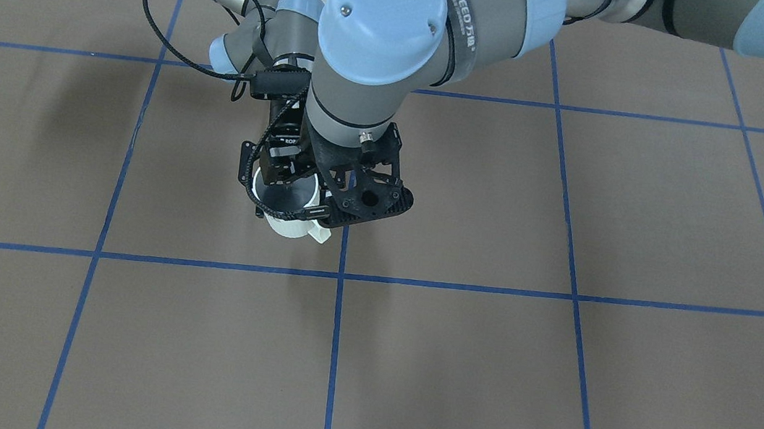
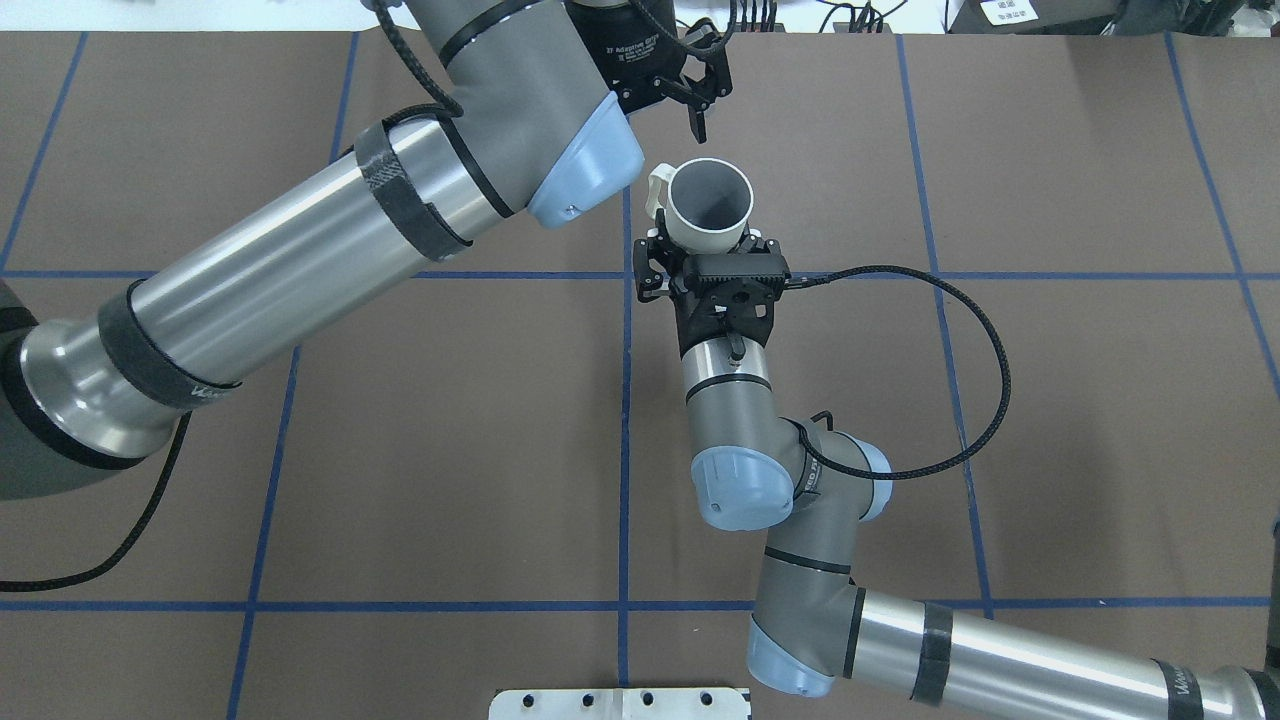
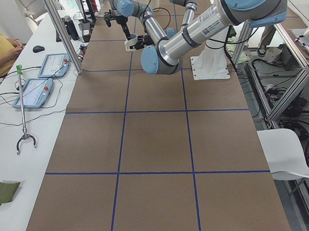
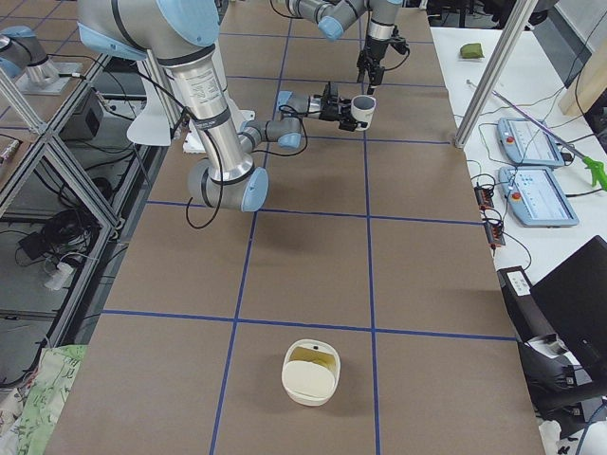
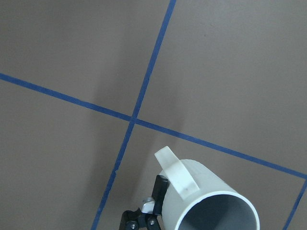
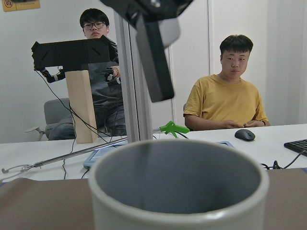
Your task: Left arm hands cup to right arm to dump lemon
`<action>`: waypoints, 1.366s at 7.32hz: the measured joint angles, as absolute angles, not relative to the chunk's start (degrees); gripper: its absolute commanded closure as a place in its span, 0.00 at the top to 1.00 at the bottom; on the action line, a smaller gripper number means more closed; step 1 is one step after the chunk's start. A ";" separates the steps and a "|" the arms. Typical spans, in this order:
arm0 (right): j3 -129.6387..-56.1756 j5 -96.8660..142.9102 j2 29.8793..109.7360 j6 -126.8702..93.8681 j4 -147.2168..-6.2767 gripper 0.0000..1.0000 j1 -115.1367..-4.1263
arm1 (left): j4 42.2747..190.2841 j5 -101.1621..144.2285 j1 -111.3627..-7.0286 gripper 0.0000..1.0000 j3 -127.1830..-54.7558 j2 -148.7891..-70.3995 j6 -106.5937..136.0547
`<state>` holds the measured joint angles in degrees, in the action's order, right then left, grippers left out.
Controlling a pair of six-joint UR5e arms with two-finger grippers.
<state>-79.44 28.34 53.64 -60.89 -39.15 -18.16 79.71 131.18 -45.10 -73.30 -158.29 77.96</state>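
The left gripper (image 2: 705, 100) is seen with its fingers spread and nothing between them, poised just above the cup (image 2: 708, 195) and apart from it. The cup is held upright in the air over the table (image 2: 1050, 450), mouth upward; no lemon is seen in its grey inside. The right gripper (image 2: 710, 245) is pinched across the cup's wall below the rim, and the handle (image 2: 657, 190) is left free. The cup is judged stiff, smooth, rather slippery and breakable if dropped. A firm pinch across the wall is judged the soundest hold for tipping.

Right hand (image 2: 708, 250) clamped; left hand (image 2: 703, 95) open, downward-pointing.
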 measured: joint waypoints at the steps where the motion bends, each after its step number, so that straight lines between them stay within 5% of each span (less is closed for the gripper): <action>1: -79.40 28.18 53.63 -60.70 -39.87 0.35 -18.14 | 79.70 130.91 -44.50 0.66 -73.29 -158.27 78.18; 5: -79.66 27.47 53.26 -59.82 -41.96 0.35 -18.03 | 79.63 129.70 -43.57 0.61 -73.15 -158.25 78.39; 7: -79.92 26.86 53.07 -59.72 -41.99 0.35 -17.96 | 79.63 129.65 -43.51 0.52 -73.04 -158.18 78.36; 8: -79.95 26.75 53.13 -59.69 -41.96 0.35 -17.94 | 79.63 129.64 -43.51 0.40 -72.99 -158.14 78.36; 10: -79.93 26.65 53.29 -59.68 -41.93 0.35 -17.89 | 79.63 129.64 -43.51 0.38 -72.97 -158.09 78.32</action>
<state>-79.93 26.65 53.29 -59.68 -41.93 -17.89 79.63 129.64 -43.51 -72.97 -158.09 78.32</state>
